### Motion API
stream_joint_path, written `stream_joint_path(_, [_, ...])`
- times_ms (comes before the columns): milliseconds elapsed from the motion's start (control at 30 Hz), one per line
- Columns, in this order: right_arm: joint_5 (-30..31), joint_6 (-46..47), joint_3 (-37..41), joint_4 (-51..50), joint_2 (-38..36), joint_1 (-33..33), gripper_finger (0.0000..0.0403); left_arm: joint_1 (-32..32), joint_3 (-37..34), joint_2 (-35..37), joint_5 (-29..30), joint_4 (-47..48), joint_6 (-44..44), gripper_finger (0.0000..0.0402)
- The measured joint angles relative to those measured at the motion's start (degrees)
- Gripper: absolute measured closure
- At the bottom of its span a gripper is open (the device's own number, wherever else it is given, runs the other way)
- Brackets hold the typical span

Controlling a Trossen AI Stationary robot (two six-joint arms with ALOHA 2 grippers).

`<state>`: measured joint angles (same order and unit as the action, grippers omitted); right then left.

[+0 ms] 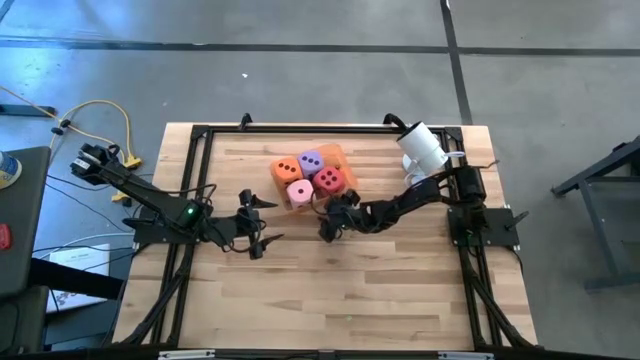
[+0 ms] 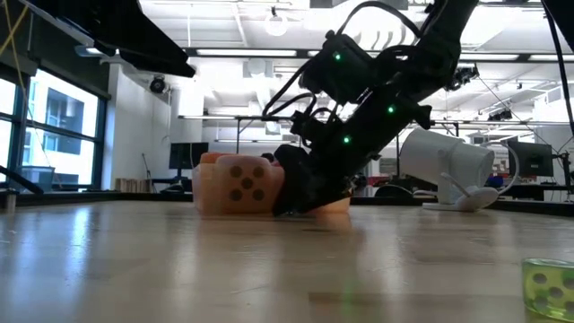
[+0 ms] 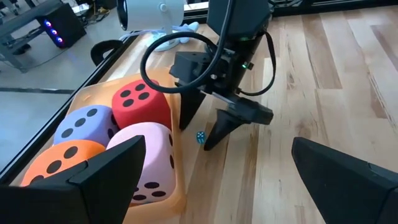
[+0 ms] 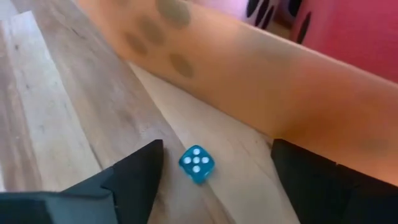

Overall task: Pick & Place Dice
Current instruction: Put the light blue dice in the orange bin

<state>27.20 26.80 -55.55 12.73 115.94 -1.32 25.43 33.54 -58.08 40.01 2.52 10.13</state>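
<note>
Four foam dice sit in a translucent orange tray (image 1: 335, 152) at the table's far middle: orange (image 1: 286, 168), purple (image 1: 311, 159), red (image 1: 328, 179) and pink (image 1: 299, 191). A tiny blue die (image 4: 196, 163) lies on the wood just in front of the tray's near wall (image 4: 261, 68). My right gripper (image 4: 217, 149) slants down over it, open, one finger on either side and a gap on both sides. My left gripper (image 1: 262, 225) hovers open to the tray's near left, holding nothing.
A white cylindrical device (image 1: 422, 148) stands on the table's far right. A small translucent green die (image 2: 547, 285) lies near the front edge. A black frame (image 1: 200, 132) runs around the tabletop. Bare wood stretches across the near half (image 1: 330, 290).
</note>
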Motion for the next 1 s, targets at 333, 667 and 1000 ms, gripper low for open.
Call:
stream_joint_path(333, [0.77, 2.35, 0.02, 0.17, -0.02, 0.11, 0.0202, 0.0, 0.0, 0.0, 0.02, 0.0, -0.01, 0.0008])
stream_joint_path(667, [0.01, 1.92, 0.02, -0.35, -0.11, 0.1, 0.0312, 0.0, 0.0, 0.0, 0.02, 0.02, -0.02, 0.0008])
stream_joint_path(1000, [-0.26, -0.01, 0.0, -0.84, -0.45, -2.94, 0.0348, 0.0, 0.0, 0.0, -0.03, 0.02, 0.28, 0.0008])
